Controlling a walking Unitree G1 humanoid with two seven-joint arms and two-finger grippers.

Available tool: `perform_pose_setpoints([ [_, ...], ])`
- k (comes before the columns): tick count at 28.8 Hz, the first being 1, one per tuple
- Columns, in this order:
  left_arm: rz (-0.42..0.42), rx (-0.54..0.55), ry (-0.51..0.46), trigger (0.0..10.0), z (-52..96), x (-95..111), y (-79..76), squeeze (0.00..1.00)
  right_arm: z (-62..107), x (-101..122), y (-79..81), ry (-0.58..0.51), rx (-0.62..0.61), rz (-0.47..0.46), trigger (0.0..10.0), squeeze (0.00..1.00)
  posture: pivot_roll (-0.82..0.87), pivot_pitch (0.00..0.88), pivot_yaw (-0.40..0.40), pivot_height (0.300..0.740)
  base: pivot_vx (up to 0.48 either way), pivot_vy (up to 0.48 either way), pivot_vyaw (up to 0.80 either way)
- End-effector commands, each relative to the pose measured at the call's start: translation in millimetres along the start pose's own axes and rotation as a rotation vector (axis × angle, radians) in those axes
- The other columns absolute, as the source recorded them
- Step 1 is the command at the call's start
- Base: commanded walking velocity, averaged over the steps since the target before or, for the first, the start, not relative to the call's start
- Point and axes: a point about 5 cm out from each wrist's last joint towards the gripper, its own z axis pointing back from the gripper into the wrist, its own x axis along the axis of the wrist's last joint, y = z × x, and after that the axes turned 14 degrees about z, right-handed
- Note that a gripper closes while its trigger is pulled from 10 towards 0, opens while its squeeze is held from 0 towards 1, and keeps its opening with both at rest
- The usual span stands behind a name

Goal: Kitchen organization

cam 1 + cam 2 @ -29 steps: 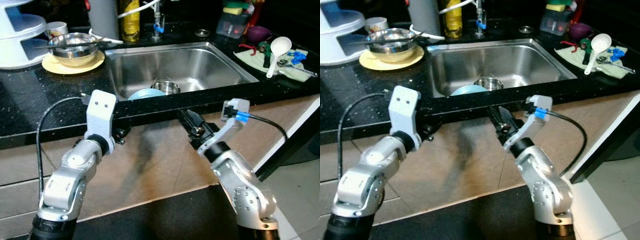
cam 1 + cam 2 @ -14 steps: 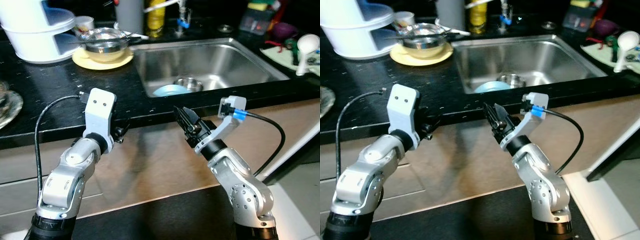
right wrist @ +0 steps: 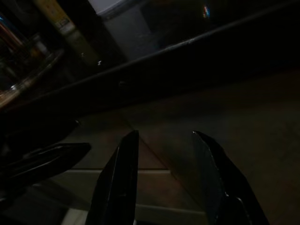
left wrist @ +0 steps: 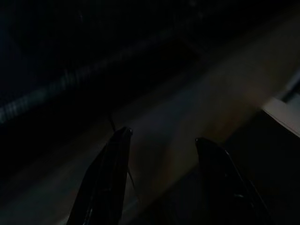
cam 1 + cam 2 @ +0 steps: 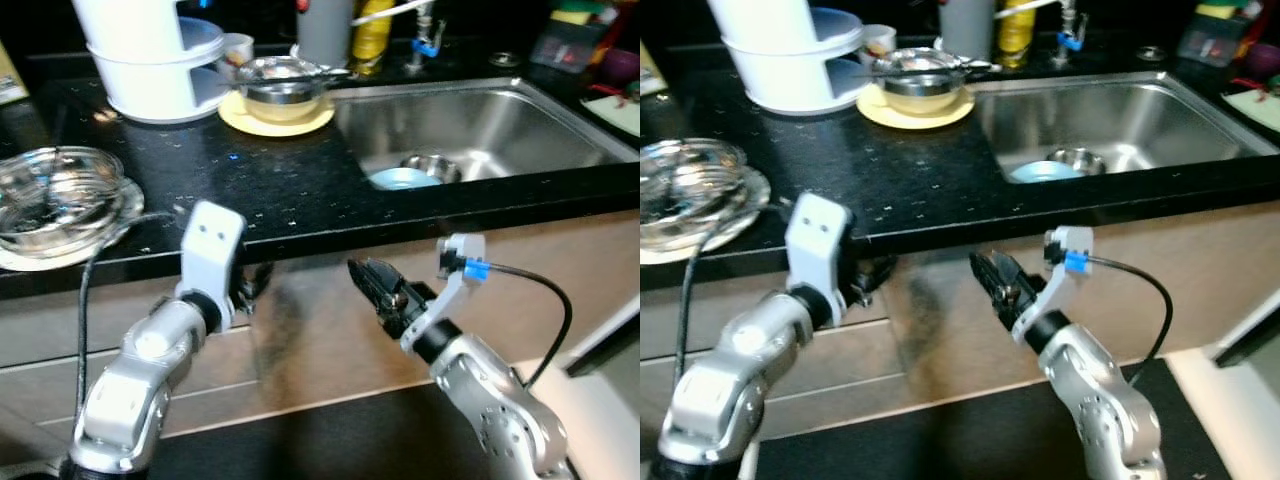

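The whole scene was shifted rightward since a second before, so the camera, not the things, was judged to have turned left. A steel pot (image 5: 55, 190) on the black table (image 5: 270, 180) was thereby brought into sight, well apart from the sink (image 5: 480, 120). Both the left claw (image 4: 161, 154) and right claw (image 3: 164, 150) were held empty below the table edge, fingers parted narrowly, as the dark wrist views alone disclosed.

A home kitchen: black speckled tabletop (image 5: 280, 180), steel sink (image 5: 480, 110) holding dishes, steel pot (image 5: 55, 190), and what may be dish-soap bottles behind.
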Motion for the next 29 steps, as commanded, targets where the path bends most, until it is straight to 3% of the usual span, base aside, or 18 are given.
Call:
perform_pose_setpoints([
  [1,-0.001,-0.011,0.008,10.0,1.9,-1.7,-2.7,0.0,0.7,-1.4,2.7,0.003,0.008,0.008,10.0,0.0,-0.06,0.19,-0.014,0.74,0.0,0.296,0.0],
  [12,-0.033,-0.035,0.039,10.0,2.1,-6.7,-3.8,0.0,-0.4,-4.1,1.2,0.005,0.0,-0.007,10.0,0.0,-0.06,0.19,-0.009,0.74,0.0,0.295,0.0],
  [14,-0.037,-0.034,0.048,10.0,3.1,-9.3,-3.3,0.0,1.0,-9.2,-0.4,0.027,-0.008,-0.007,10.0,0.0,-0.06,0.19,-0.009,0.74,0.0,0.292,0.0],
  [17,-0.024,-0.006,0.077,10.0,5.1,-19.4,0.0,0.0,8.9,-34.5,-12.3,0.136,-0.096,0.005,10.0,0.0,-0.05,0.192,-0.007,0.74,0.0,0.294,0.0],
  [21,0.001,0.025,0.093,10.0,5.0,-25.3,3.8,0.0,11.5,-43.4,-16.4,0.18,-0.125,0.016,10.0,0.0,-0.05,0.192,-0.007,0.74,0.0,0.144,0.0],
  [22,0.056,0.087,0.184,10.0,5.1,-52.1,13.6,0.0,18.0,-67.5,-25.0,0.275,-0.182,0.023,10.0,0.0,-0.05,0.192,-0.007,0.74,0.0,0.0,0.0],
  [25,0.077,0.132,0.236,10.0,5.5,-66.0,19.3,0.0,21.1,-77.4,-27.6,0.309,-0.198,0.022,10.0,0.0,-0.05,0.192,-0.008,0.74,0.0,0.0,0.0],
  [27,0.091,0.199,0.331,10.0,6.5,-92.5,27.2,0.0,27.2,-93.7,-29.7,0.362,-0.216,0.01,10.0,0.0,-0.05,0.191,-0.006,0.74,0.0,0.0,0.0],
  [28,0.091,0.199,0.331,10.0,6.5,-92.5,27.2,0.0,27.2,-93.7,-29.7,0.362,-0.216,0.01,10.0,0.0,-0.05,0.191,-0.006,0.74,0.0,0.0,0.0],
  [29,0.079,0.233,0.368,10.0,6.9,-105.8,31.2,0.0,30.9,-102.8,-29.8,0.393,-0.218,0.011,10.0,0.0,-0.05,0.191,-0.006,0.74,0.0,-0.48,0.0],
])
